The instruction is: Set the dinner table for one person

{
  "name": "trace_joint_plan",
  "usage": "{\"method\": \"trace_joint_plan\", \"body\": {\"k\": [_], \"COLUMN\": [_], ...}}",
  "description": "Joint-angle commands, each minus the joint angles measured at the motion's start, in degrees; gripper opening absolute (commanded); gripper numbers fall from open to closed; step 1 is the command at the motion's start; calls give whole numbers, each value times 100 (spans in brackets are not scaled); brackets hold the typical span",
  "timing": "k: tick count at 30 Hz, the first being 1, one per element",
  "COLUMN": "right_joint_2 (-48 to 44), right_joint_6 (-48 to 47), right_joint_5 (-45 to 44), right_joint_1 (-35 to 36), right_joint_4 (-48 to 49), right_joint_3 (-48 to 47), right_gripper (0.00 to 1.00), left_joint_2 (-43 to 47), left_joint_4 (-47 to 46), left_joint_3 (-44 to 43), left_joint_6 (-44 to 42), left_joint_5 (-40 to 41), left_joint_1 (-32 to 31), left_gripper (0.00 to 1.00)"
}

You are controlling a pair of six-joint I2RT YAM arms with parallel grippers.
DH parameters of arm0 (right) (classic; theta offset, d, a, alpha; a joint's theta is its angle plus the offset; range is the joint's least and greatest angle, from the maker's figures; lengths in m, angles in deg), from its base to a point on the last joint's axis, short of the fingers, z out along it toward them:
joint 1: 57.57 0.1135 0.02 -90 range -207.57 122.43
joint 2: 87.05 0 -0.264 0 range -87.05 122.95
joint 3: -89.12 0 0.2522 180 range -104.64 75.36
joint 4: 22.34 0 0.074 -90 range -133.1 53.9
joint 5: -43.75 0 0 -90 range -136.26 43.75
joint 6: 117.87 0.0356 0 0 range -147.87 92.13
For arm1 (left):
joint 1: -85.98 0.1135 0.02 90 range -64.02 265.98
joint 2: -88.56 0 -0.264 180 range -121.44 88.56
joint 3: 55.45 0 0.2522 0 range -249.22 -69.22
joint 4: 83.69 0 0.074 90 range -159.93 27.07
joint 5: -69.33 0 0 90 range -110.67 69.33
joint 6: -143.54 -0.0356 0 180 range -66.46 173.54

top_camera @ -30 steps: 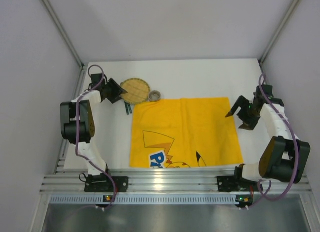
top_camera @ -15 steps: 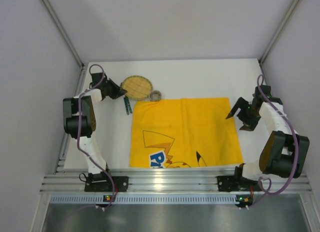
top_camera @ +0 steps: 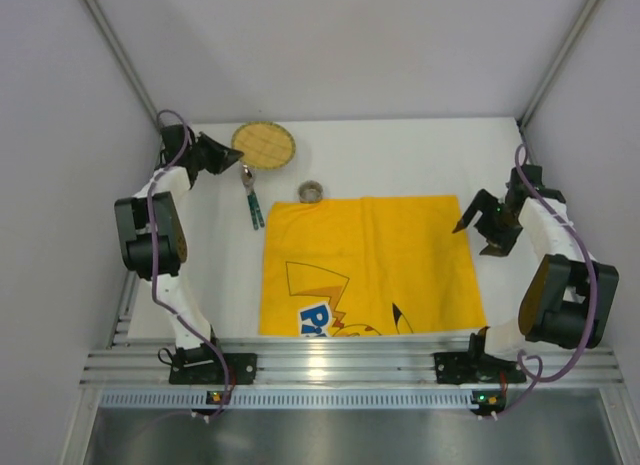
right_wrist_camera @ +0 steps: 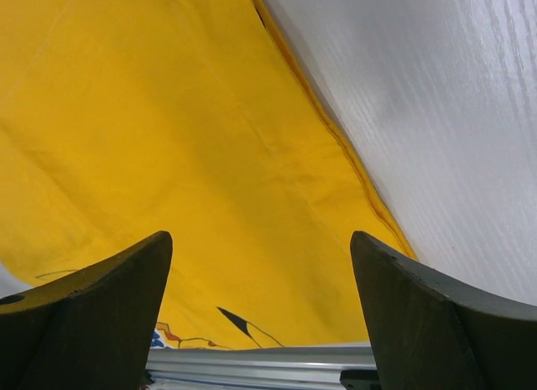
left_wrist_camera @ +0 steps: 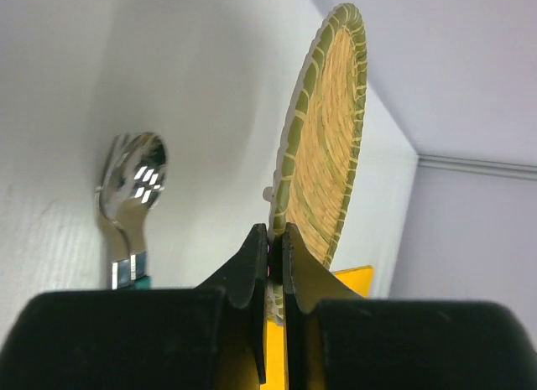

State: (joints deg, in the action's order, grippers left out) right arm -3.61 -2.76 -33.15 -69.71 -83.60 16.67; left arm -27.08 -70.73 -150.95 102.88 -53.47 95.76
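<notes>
The left gripper (left_wrist_camera: 275, 243) is pinching the rim of the woven mat (left_wrist_camera: 327, 147), far left; the right gripper (right_wrist_camera: 260, 239) is hanging, jaws spread, over the yellow cloth (right_wrist_camera: 168, 113).

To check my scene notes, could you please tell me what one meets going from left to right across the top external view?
Left end effector → woven mat → small ring → right end effector. The cutlery and yellow cloth overlap these sideways, so I leave them out.
</notes>
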Motion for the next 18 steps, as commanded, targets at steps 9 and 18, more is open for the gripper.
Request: {"method": "trace_joint_plan", "body": {"k": [9, 18], "right_joint_2": [-310, -697], "right_joint_6": [275, 144], "right_joint_5": [254, 377], "right_joint_1": [54, 63], "right_joint_4": [136, 145], "right_joint_3": [-608, -55], "right_gripper": [88, 88], "left_joint_2": [2060, 2239], "left_joint_4": [696, 413], "left_joint_3": [698, 2310], "left_joint_6": [-742, -794], "left_joint_5": [-666, -967], "left_joint_1": [-1343, -3208], "left_gripper": [0, 0]}}
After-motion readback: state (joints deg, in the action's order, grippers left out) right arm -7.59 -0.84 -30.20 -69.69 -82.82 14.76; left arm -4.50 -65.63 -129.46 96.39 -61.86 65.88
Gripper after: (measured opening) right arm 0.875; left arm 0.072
